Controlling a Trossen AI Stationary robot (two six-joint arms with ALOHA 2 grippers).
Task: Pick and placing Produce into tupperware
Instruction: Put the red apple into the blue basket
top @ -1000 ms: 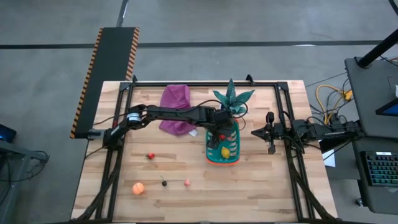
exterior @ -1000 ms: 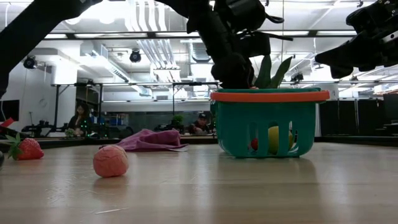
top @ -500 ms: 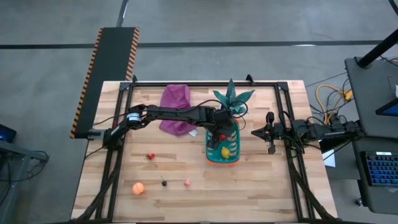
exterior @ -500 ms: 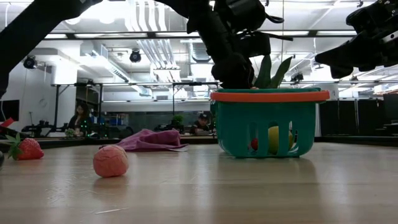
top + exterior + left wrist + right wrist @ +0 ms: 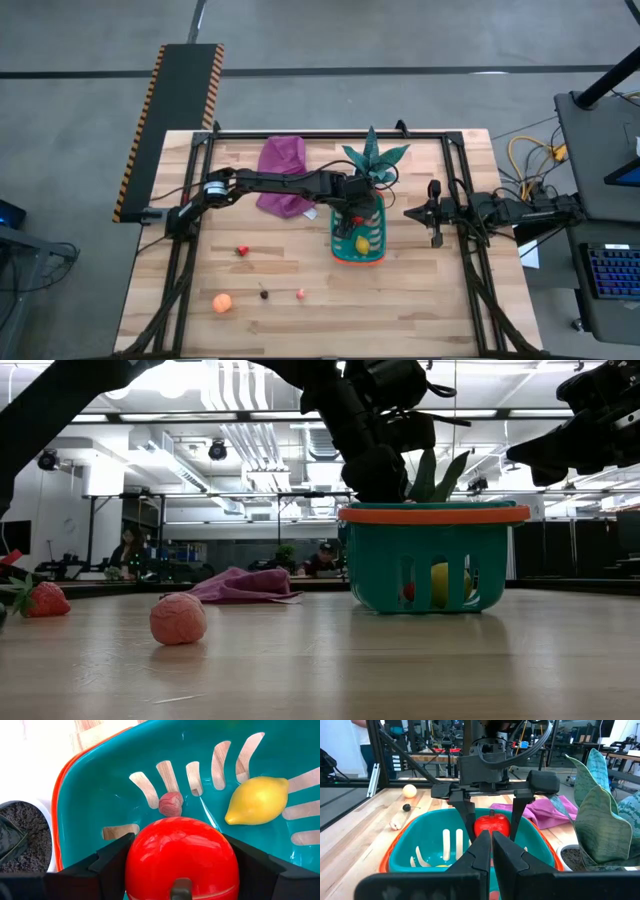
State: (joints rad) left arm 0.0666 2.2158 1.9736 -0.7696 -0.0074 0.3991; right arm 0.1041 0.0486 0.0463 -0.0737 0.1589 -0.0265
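Observation:
The teal basket with an orange rim point(image 5: 338, 256) stands mid-table. It holds a yellow lemon point(image 5: 257, 800) and a small pink-red piece point(image 5: 171, 803). My left gripper point(image 5: 352, 213) is over the basket's far end, holding a red round fruit point(image 5: 181, 857). The fruit also shows in the right wrist view point(image 5: 491, 826). On the table to the left lie a strawberry point(image 5: 242, 251), an orange ball point(image 5: 222, 303), a dark piece point(image 5: 264, 294) and a pink piece point(image 5: 301, 294). My right gripper point(image 5: 410, 213) is shut and empty, right of the basket. My left gripper pinches the red fruit by its two opposite sides point(image 5: 134, 865) between its two fingers point(image 5: 465, 815). The fingers come from above, pointing down into the basket. The fruit is upright with its stem up, lifted clear of the basket's floor at about rim height.
A green spiky plant in a white pot point(image 5: 372, 160) stands right behind the basket, close to my left gripper. A purple cloth point(image 5: 283, 175) lies at the far side, under the left arm. People sit in the room beyond the table.

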